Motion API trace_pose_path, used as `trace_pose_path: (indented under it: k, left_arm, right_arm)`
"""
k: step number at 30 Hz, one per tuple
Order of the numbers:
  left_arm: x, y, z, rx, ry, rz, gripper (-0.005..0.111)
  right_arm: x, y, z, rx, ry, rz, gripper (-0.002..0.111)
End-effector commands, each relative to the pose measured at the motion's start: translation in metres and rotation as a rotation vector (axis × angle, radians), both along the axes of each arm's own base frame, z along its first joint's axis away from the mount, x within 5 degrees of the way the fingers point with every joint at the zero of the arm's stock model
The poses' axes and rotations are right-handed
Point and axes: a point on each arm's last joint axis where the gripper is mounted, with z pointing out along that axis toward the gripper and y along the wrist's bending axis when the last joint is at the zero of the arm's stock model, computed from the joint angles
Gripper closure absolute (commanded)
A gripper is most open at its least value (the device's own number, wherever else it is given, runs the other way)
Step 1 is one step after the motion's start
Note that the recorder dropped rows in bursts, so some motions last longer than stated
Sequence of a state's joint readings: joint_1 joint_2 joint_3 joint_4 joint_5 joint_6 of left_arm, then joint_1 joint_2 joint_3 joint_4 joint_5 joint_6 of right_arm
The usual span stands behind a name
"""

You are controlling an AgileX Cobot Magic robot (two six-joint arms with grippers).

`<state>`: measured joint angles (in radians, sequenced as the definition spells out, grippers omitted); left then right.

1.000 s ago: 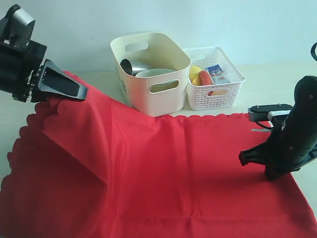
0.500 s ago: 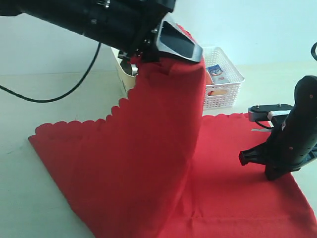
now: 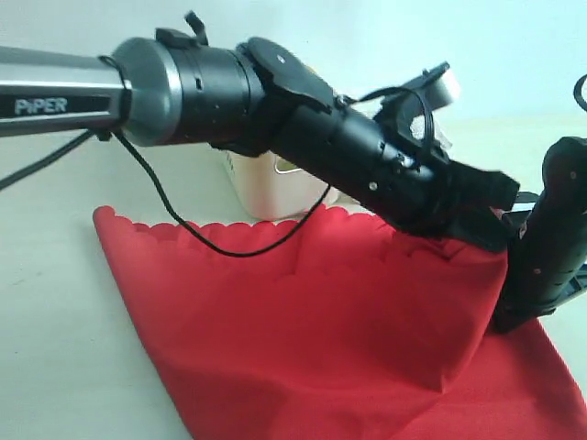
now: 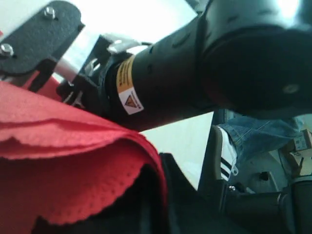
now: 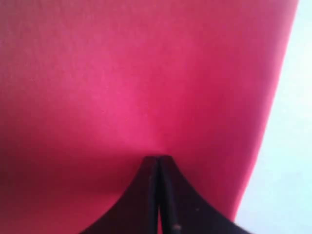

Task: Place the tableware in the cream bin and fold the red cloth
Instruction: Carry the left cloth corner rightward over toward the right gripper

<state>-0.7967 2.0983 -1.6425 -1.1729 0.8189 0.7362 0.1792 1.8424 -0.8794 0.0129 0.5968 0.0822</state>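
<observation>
- The left fingers (image 3: 486, 229) have reached across to the right side of the desk (image 3: 55, 302). They are closed tight on an edge of the red cloth (image 3: 321, 339), which hangs down from them in a slack sheet.
- In the left wrist view, scalloped layers of the red cloth (image 4: 73, 165) lie one on another right at the camera.
- The right fingers (image 5: 155, 168) are pressed together with no gap. Their tips rest against the red cloth (image 5: 146, 73), and whether they pinch any fabric cannot be told.
- The right arm (image 3: 550, 247) stands on the cloth at its right side, just beside the left fingers.
- The cloth is bright red and spreads over the middle and right of the desk. A scalloped edge runs along its far side, with one corner pointing left.
- The raised part is doubled over towards the right, above a flat layer that shows at the near right corner.
- The cream bin (image 3: 266, 188) stands behind the cloth, largely hidden by the left arm (image 3: 183, 87). Its inside cannot be seen.
</observation>
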Motion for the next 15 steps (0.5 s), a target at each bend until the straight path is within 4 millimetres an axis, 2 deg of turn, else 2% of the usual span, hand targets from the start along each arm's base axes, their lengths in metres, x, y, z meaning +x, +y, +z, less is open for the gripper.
trace_pose_path:
  k: [1,4,7,8,11,13,15]
  left_arm:
    - [-0.009,-0.017,-0.021,0.011,-0.030,-0.039,0.107]
    - [-0.012,-0.022,-0.030,0.019,-0.049,-0.055,0.107]
    - [-0.015,-0.025,-0.032,0.021,-0.048,-0.065,0.107]
    - [-0.015,-0.024,-0.032,0.022,-0.049,-0.066,0.107]
    - [-0.023,-0.030,-0.033,0.024,-0.051,-0.088,0.107]
    - [-0.035,-0.038,-0.035,0.025,-0.077,-0.124,0.107]
    - [-0.044,-0.048,-0.045,0.039,-0.080,-0.131,0.107]
  right_arm:
    - [0.005,-0.001,0.006,-0.017,0.048,0.008,0.108]
    - [0.006,-0.005,0.015,-0.063,0.065,0.009,0.108]
    - [0.009,-0.013,0.033,-0.147,0.016,-0.017,0.108]
    - [0.009,-0.016,0.041,-0.185,-0.004,-0.014,0.108]
    - [0.011,-0.029,0.083,-0.325,-0.064,-0.018,0.108]
    - [0.013,-0.033,0.101,-0.325,-0.095,-0.048,0.108]
    - [0.013,-0.039,0.109,-0.318,-0.115,-0.073,0.108]
